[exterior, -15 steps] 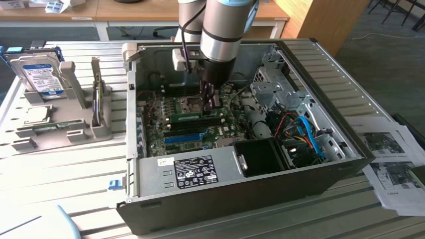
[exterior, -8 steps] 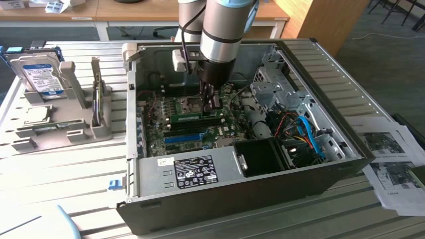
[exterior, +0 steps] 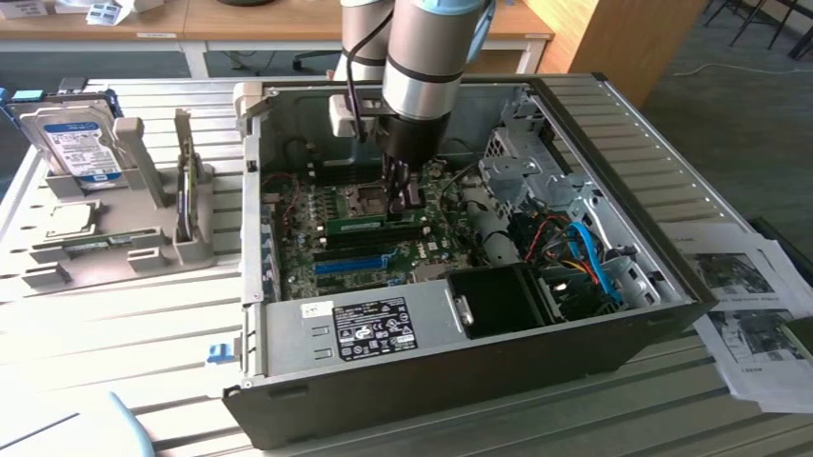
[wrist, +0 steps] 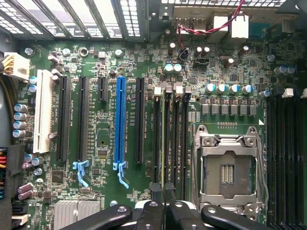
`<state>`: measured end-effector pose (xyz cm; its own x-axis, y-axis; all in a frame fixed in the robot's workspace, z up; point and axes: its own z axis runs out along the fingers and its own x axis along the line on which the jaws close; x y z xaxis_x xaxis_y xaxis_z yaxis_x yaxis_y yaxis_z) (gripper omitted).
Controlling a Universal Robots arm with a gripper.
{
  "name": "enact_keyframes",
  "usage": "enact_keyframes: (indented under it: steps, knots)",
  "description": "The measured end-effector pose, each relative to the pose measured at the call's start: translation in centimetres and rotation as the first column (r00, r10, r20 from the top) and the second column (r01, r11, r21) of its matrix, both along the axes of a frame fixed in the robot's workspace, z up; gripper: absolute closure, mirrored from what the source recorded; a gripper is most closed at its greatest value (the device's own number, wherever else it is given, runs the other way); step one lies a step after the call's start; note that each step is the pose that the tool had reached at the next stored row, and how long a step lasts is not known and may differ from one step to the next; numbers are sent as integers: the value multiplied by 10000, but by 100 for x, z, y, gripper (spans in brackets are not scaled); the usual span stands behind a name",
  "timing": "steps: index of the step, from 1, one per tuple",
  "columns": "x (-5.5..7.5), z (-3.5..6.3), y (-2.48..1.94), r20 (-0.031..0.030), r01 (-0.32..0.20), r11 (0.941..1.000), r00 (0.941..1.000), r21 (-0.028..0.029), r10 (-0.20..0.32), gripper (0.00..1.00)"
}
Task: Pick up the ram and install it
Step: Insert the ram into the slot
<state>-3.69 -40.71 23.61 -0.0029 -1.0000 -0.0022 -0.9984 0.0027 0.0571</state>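
Inside the open case (exterior: 420, 376), the jaws grip the ram (exterior: 356, 226).

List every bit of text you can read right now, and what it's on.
No text reads clearly enough to quote.
Hard drive label: print blurred.
Power supply sticker: white marks, too small.
Paper sheets: print too small.
Motherboard, lettering beside the slots: too small.

ITEM: ram (wrist: 163, 143), long thin green circuit-board stick | POSE: stood on edge, seen edge-on | LOCATION: among the black memory slots (wrist: 175, 139), beside the silver processor socket (wrist: 228, 167)
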Motion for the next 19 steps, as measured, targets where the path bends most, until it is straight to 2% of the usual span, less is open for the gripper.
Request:
enact_keyframes:
  steps: [13,19]
  knots:
    - [-4,0,0,5,64,10000,10000,25,-64,89]
    - [-14,0,0,51,59,10000,10000,59,-60,89]
